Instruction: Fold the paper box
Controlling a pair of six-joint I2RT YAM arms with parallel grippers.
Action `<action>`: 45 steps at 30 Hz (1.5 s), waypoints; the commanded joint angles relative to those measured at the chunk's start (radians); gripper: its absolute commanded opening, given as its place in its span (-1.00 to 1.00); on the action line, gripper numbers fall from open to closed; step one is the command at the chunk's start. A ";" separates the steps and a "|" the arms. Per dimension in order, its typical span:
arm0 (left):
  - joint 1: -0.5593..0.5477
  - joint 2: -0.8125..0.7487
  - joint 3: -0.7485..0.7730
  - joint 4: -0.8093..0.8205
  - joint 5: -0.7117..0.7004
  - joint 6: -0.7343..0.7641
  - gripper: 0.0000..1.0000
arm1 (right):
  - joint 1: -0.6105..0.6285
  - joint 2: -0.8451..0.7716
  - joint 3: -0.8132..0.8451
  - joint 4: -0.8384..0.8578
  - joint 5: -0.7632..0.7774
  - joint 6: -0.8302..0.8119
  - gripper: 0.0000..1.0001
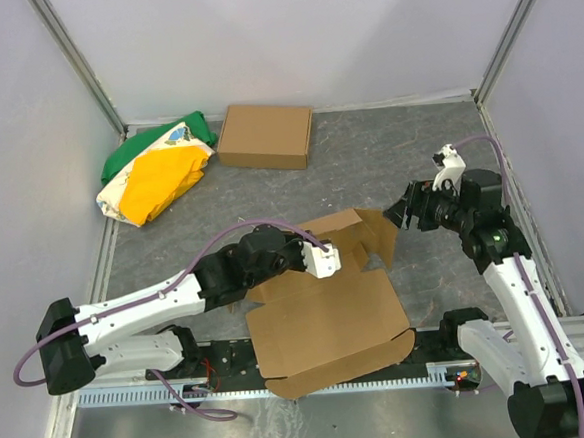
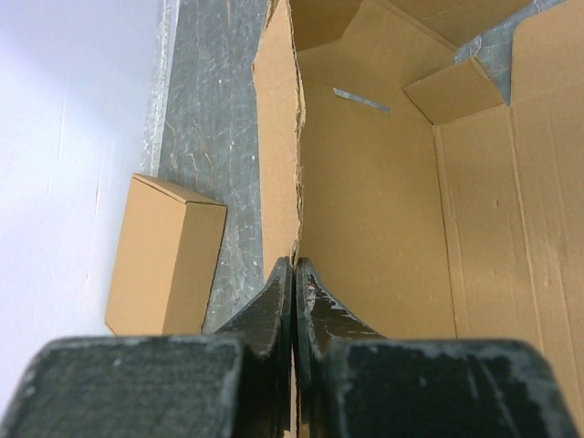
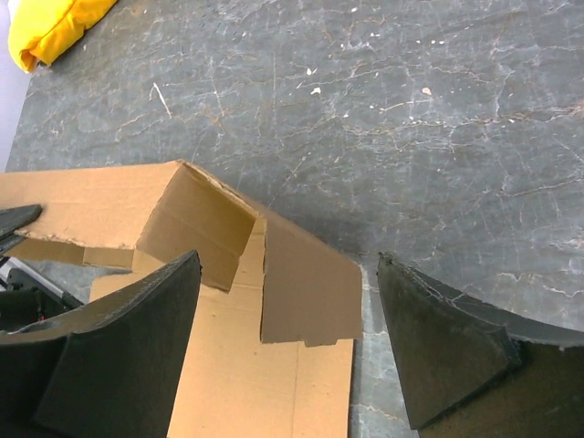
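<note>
The paper box [image 1: 329, 322] is a brown cardboard sheet lying partly folded at the table's near middle. Its far wall and side flaps stand up, and its wide lid panel lies flat toward the front edge. My left gripper [image 1: 325, 260] is shut on the upright left wall of the box; in the left wrist view the fingers [image 2: 294, 266] pinch the wall's thin edge, with the box interior [image 2: 374, 201] to the right. My right gripper [image 1: 404, 214] is open and empty, just right of the box's right corner flap. In the right wrist view the gripper [image 3: 287, 260] hovers over that raised flap [image 3: 310, 292].
A ready-made brown cardboard box [image 1: 265, 136] sits at the back centre and also shows in the left wrist view [image 2: 164, 255]. A green, yellow and white bag [image 1: 153, 172] lies at the back left. White walls enclose the table. A metal rail [image 1: 134, 395] runs along the front edge.
</note>
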 commanded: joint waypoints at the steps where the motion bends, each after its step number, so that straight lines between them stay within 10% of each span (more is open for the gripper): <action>1: -0.013 0.018 0.011 -0.081 0.001 0.002 -0.94 | -0.003 -0.020 0.014 -0.016 -0.084 -0.026 0.70; 9: -0.031 0.027 0.043 -0.095 -0.034 -0.043 -0.94 | 0.012 -0.066 0.032 -0.111 -0.146 -0.025 0.63; 26: -0.085 -0.010 -0.004 -0.101 -0.115 -0.045 -0.94 | 0.031 0.018 -0.107 0.134 0.282 0.033 0.38; 38: -0.089 0.003 -0.017 -0.111 -0.165 -0.030 -0.94 | 0.031 -0.031 -0.021 0.137 0.073 0.073 0.46; 45: -0.125 0.024 -0.020 -0.116 -0.216 -0.012 -0.94 | 0.027 0.070 0.059 -0.009 0.419 0.011 0.52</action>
